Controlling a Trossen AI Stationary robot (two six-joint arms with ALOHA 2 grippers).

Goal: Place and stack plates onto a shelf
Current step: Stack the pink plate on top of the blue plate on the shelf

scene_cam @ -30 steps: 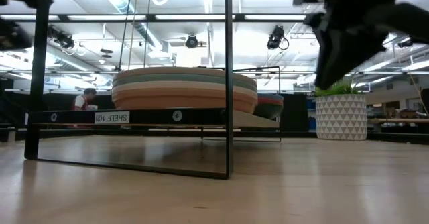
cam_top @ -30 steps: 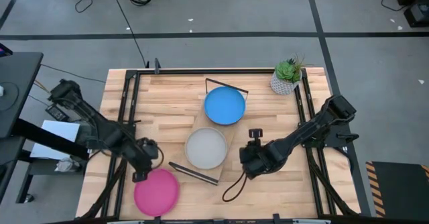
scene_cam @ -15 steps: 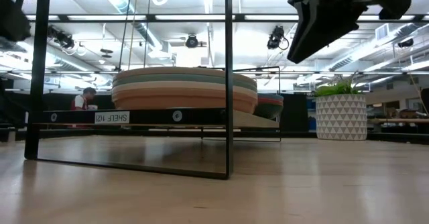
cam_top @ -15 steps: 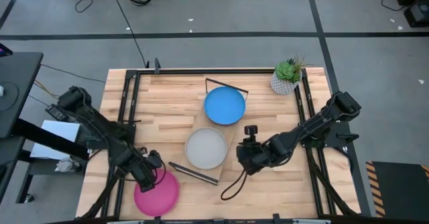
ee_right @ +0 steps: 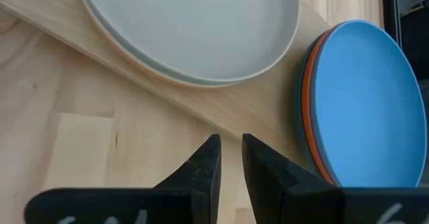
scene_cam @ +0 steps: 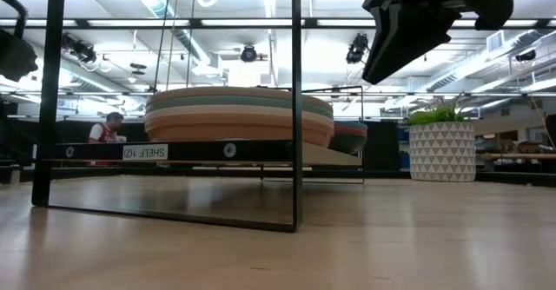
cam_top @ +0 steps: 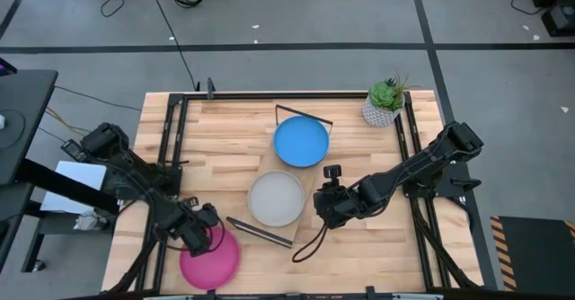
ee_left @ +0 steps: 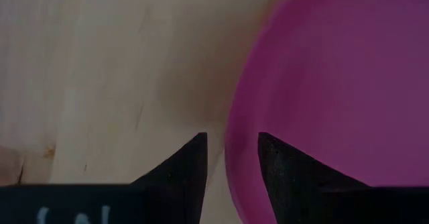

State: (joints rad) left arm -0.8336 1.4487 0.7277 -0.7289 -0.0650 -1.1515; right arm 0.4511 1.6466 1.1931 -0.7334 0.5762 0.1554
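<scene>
Left tool (cam_top: 199,237) straddles the pink plate (cam_top: 212,259) rim, fingers narrowly apart, ready to pinch it for the shelf (cam_top: 305,185) beyond, where two stacks sit; right tool (cam_top: 326,208), nearly closed and empty, waits beside the shelf.

High view straight down; low view level; both share shelf (cam_top: 286,185); wrists close.

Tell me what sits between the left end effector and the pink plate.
Nothing visible does. The left end effector is already at the pink plate, its fingers straddling the rim in the left wrist view, with bare tabletop beside it.
</scene>
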